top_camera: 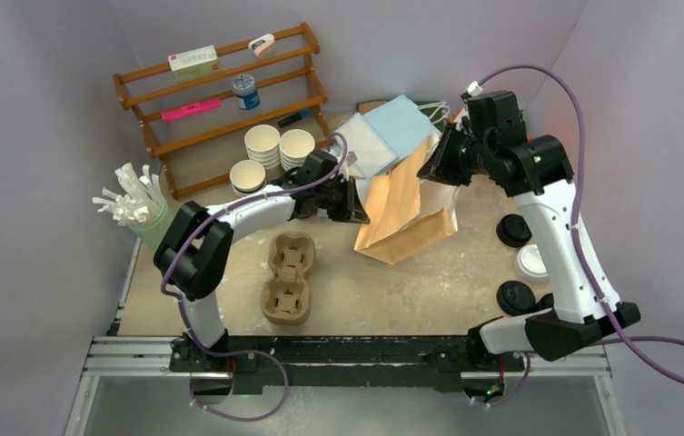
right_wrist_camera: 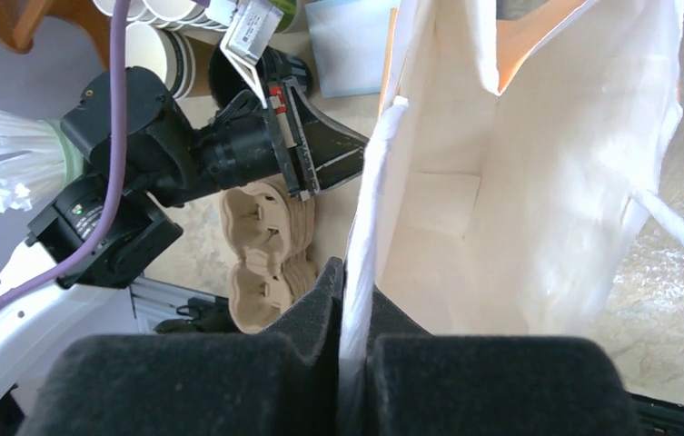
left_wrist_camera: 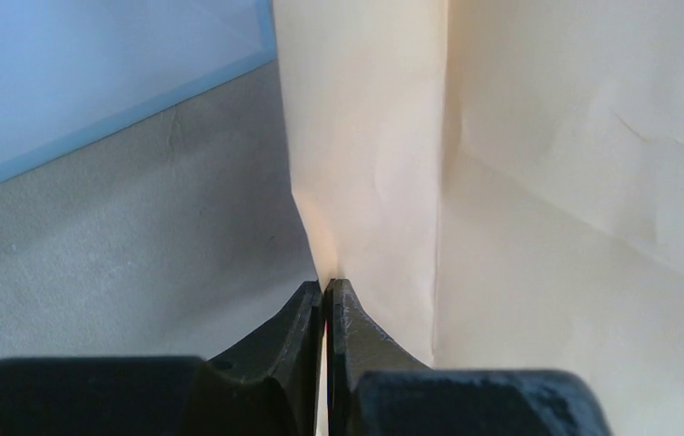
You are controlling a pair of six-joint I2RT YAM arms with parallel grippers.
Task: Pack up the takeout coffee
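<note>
My left fingers point(left_wrist_camera: 304, 329) were opening slightly at one side edge of the paper bag point(top_camera: 406, 213), and my right fingers point(right_wrist_camera: 320, 307) were closed on its top rim. The coffee cups point(top_camera: 265, 150) stood stacked to the left of the bag, not touching it.

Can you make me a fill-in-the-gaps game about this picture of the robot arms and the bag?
1. The left gripper and the right gripper are both at the paper ____.
2. The brown cup tray on the table holds ____ cups.
3. The paper cups by the wooden rack stand in ____ stacks.

Missing words: bag; no; three.
</note>
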